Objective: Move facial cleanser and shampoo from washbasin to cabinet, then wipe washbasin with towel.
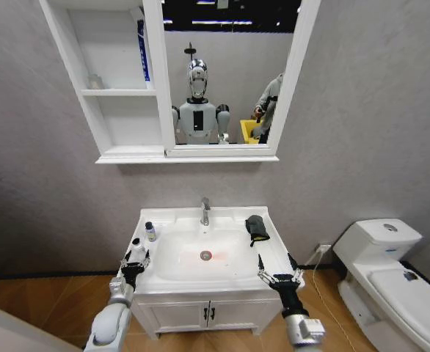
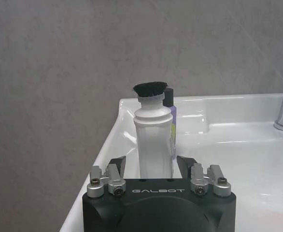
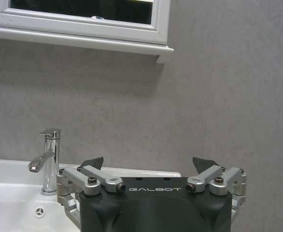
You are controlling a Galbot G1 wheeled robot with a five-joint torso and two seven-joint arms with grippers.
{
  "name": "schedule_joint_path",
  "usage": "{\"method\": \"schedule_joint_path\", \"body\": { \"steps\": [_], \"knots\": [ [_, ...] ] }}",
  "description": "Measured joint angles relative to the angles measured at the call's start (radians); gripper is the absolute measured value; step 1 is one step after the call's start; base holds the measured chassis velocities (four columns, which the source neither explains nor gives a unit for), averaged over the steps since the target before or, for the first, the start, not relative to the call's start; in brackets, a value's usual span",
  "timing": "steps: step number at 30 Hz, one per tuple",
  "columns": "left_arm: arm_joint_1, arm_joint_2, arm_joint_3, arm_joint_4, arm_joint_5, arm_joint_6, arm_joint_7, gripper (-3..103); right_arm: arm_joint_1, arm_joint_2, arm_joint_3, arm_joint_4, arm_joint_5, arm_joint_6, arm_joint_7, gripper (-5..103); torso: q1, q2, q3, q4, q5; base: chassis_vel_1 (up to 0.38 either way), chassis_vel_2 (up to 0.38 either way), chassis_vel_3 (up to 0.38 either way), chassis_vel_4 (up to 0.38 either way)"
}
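On the washbasin's point(image 1: 233, 215) left rim stand two bottles: a white one with a black cap point(image 1: 135, 247) point(image 2: 153, 145) and, behind it, a smaller one with a purple label and dark cap point(image 1: 150, 232) point(image 2: 171, 108). Which is the facial cleanser and which the shampoo I cannot tell. My left gripper point(image 1: 134, 264) point(image 2: 151, 163) is open, one finger on each side of the white bottle with small gaps. The dark towel point(image 1: 257, 227) lies on the right rim. My right gripper point(image 1: 277, 277) point(image 3: 148, 163) hangs open and empty over the basin's front right corner. The cabinet point(image 1: 119, 88) hangs above left.
A chrome tap point(image 1: 205, 211) point(image 3: 47, 162) stands at the back of the basin. The mirror point(image 1: 226, 73) joins the cabinet on the right. A white toilet point(image 1: 391, 282) stands to the right. The low two-door vanity point(image 1: 208, 314) is under the basin.
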Motion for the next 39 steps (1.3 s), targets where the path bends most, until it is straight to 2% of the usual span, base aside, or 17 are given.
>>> {"method": "schedule_joint_path", "body": {
  "steps": [1, 8, 13, 17, 18, 22, 23, 25, 26, 29, 30, 32, 33, 35, 36, 38, 39],
  "knots": [
    [0.000, 0.000, 0.000, 0.000, 0.000, 0.000, 0.000, 64, 0.000, 0.000, 0.000, 0.000, 0.000, 0.000, 0.000, 100, 0.000, 0.000, 0.000, 0.0000, 0.0000, 0.000, 0.000, 0.000, 0.000],
    [0.019, 0.012, -0.009, -0.027, -0.003, -0.002, 0.012, 32, -0.011, 0.000, 0.003, 0.008, 0.005, 0.004, 0.002, 100, 0.000, 0.000, 0.000, 0.0000, 0.0000, 0.000, 0.000, 0.000, 0.000],
    [0.047, 0.044, -0.010, -0.090, -0.033, 0.011, 0.013, 29, -0.018, -0.002, 0.007, 0.015, 0.006, 0.010, 0.003, 100, 0.000, 0.000, 0.000, 0.0000, -0.0002, 0.000, 0.000, 0.000, 0.000],
    [0.059, 0.217, -0.029, -0.238, -0.155, 0.085, 0.013, 29, -0.023, -0.009, 0.009, 0.025, 0.009, 0.013, 0.004, 100, 0.000, 0.000, 0.000, 0.0002, 0.0002, 0.000, 0.000, 0.000, 0.000],
    [0.059, 0.217, -0.029, -0.238, -0.155, 0.085, 0.013, 29, -0.023, -0.009, 0.009, 0.025, 0.009, 0.013, 0.004, 100, 0.000, 0.000, 0.000, 0.0002, 0.0002, 0.000, 0.000, 0.000, 0.000],
    [-0.002, 0.406, -0.052, -0.350, -0.358, 0.182, -0.027, 29, -0.016, -0.012, 0.007, 0.012, 0.010, 0.015, 0.004, 100, 0.000, 0.000, 0.000, -0.0001, -0.0003, 0.000, 0.000, 0.000, 0.000],
    [-0.002, 0.406, -0.052, -0.350, -0.358, 0.182, -0.027, 29, -0.016, -0.012, 0.007, 0.012, 0.010, 0.015, 0.004, 100, 0.000, 0.000, 0.000, -0.0001, -0.0003, 0.000, 0.000, 0.000, 0.000],
    [-0.064, 0.541, -0.063, -0.398, -0.491, 0.254, -0.066, 29, -0.013, -0.014, 0.006, 0.006, 0.010, 0.015, 0.003, 100, 0.000, 0.000, 0.000, -0.0001, 0.0001, 0.000, 0.000, 0.000, 0.000],
    [-0.064, 0.541, -0.063, -0.398, -0.491, 0.254, -0.066, 29, -0.013, -0.014, 0.006, 0.006, 0.010, 0.015, 0.003, 100, 0.000, 0.000, 0.000, -0.0001, 0.0001, 0.000, 0.000, 0.000, 0.000],
    [-0.212, 0.755, -0.070, -0.438, -0.755, 0.401, -0.154, 29, -0.011, -0.013, 0.009, -0.002, 0.011, 0.017, 0.003, 100, 0.000, 0.000, 0.000, -0.0001, 0.0000, 0.000, 0.000, 0.000, 0.000],
    [-0.212, 0.755, -0.070, -0.438, -0.755, 0.401, -0.154, 29, -0.011, -0.013, 0.009, -0.002, 0.011, 0.017, 0.003, 100, 0.000, 0.000, 0.000, -0.0001, 0.0000, 0.000, 0.000, 0.000, 0.000],
    [-0.325, 0.863, -0.053, -0.421, -0.926, 0.479, -0.209, 29, -0.019, -0.013, 0.013, -0.004, 0.011, 0.023, 0.003, 100, 0.000, 0.000, 0.000, -0.0003, 0.0000, 0.000, 0.000, 0.000, 0.000],
    [-0.325, 0.863, -0.053, -0.421, -0.926, 0.479, -0.209, 29, -0.019, -0.013, 0.013, -0.004, 0.011, 0.023, 0.003, 100, 0.000, 0.000, 0.000, -0.0003, 0.0000, 0.000, 0.000, 0.000, 0.000],
    [-0.461, 0.954, -0.015, -0.379, -1.050, 0.538, -0.225, 29, -0.025, -0.012, 0.018, -0.005, 0.011, 0.031, 0.004, 100, 0.000, 0.000, 0.000, -0.0001, 0.0003, 0.000, 0.000, 0.000, 0.000],
    [-0.461, 0.954, -0.015, -0.379, -1.050, 0.538, -0.225, 29, -0.025, -0.012, 0.018, -0.005, 0.011, 0.031, 0.004, 100, 0.000, 0.000, 0.000, -0.0001, 0.0003, 0.000, 0.000, 0.000, 0.000],
    [-0.623, 0.994, 0.080, -0.314, -1.124, 0.584, -0.237, 29, -0.027, -0.013, 0.023, -0.006, 0.011, 0.033, 0.005, 100, 0.000, 0.000, 0.000, 0.0001, -0.0003, 0.000, 0.000, 0.000, 0.000],
    [-0.623, 0.994, 0.080, -0.314, -1.124, 0.584, -0.237, 29, -0.027, -0.013, 0.023, -0.006, 0.011, 0.033, 0.005, 100, 0.000, 0.000, 0.000, 0.0001, -0.0003, 0.000, 0.000, 0.000, 0.000]
  ]
}}
